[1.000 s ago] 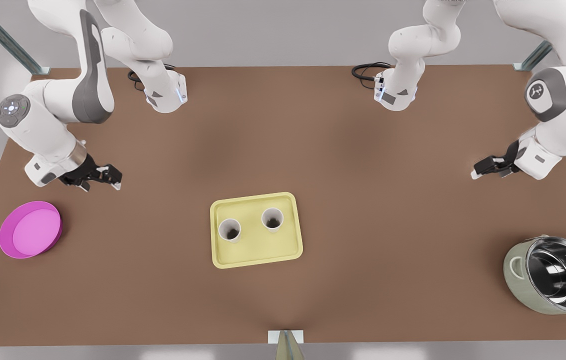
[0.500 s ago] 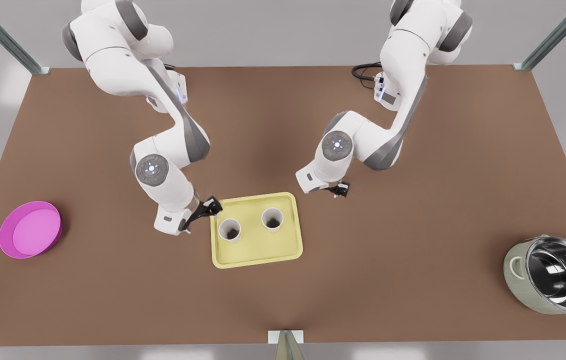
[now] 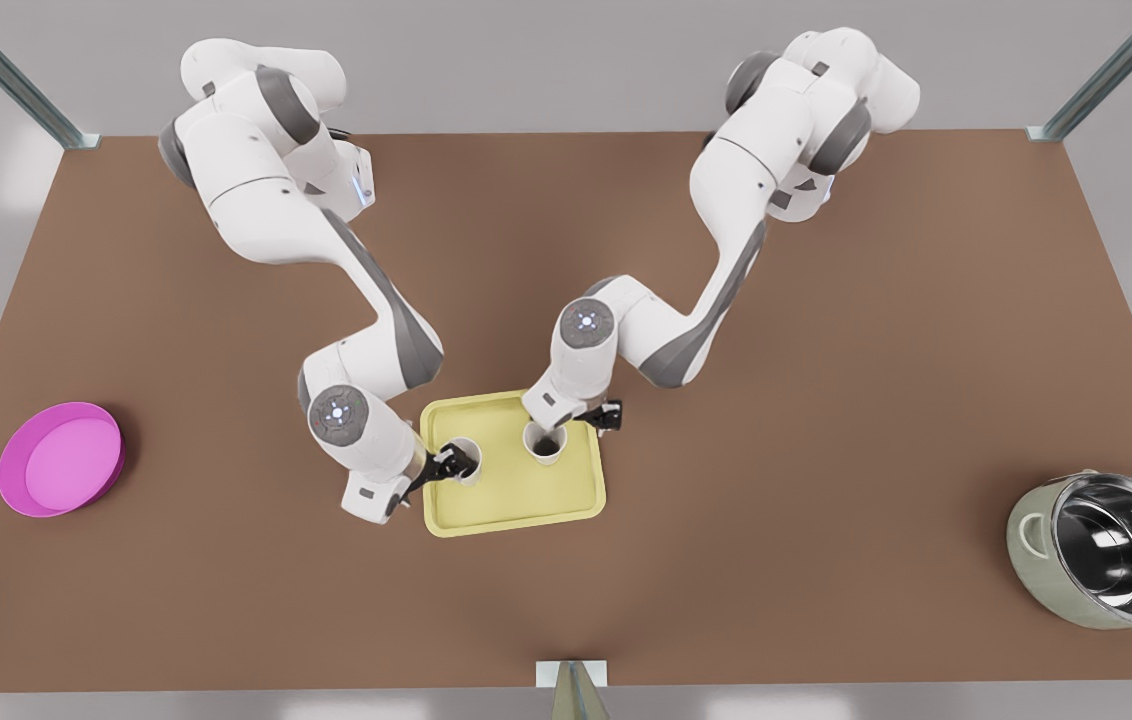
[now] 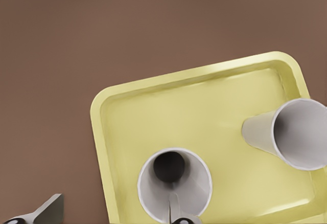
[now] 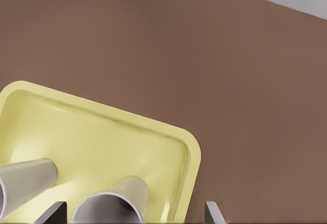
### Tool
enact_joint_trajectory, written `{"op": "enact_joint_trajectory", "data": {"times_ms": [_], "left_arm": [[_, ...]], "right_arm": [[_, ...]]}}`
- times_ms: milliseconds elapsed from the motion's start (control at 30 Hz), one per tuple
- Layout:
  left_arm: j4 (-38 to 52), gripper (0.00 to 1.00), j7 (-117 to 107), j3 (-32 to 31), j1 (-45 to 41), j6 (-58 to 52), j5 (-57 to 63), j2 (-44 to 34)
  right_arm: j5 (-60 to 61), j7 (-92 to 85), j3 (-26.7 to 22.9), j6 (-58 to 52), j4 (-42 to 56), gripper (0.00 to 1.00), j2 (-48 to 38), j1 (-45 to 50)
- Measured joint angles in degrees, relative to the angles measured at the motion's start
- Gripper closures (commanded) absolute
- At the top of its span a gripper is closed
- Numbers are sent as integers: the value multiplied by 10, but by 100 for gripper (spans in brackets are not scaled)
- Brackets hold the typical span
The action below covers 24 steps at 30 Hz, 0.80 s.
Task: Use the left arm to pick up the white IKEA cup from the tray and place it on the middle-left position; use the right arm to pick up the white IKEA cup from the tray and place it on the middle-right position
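While both arms reach in over the brown tabletop [image 3: 826,420]:
Room: grey wall behind, metal frame posts at corners.
Tray [image 3: 526,500]: pale yellow, table centre, holds both white cups.
Left gripper [image 3: 453,463]: fingers spread, one inside the left cup [image 3: 462,462], one outside, not clamped.
Right gripper [image 3: 581,420]: fingers spread astride the right cup [image 3: 546,442].
Edges: magenta bowl [image 3: 61,460], steel pot [image 3: 1106,548].

left gripper [image 3: 453,466], right gripper [image 3: 566,428] reached cups [image 3: 467,460]

left gripper [image 3: 453,464]: low, jaws spread | right gripper [image 3: 566,425]: low, jaws spread
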Motion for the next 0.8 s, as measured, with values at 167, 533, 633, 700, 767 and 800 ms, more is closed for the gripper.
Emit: {"op": "enact_joint_trajectory", "data": {"times_ms": [167,533,633,700,767,800], "left_arm": [[39,0,-47,6,-2,17,5,33],[18,0,-114,6,-17,23,29,43],[5,0,-125,6,-20,23,34,44],[2,0,-131,6,-19,24,36,50],[2,0,-137,6,-19,25,38,58],[2,0,-140,6,-20,26,38,64]], "right_arm": [[0,8,0,-9,-23,0,2,-1],[0,19,-3,-24,-50,0,24,-1],[-1,20,-3,-25,-52,0,32,-1],[-1,21,-3,-25,-51,0,39,0],[-4,22,-3,-23,-51,0,46,0],[-9,22,-3,-23,-50,6,50,0]]}}
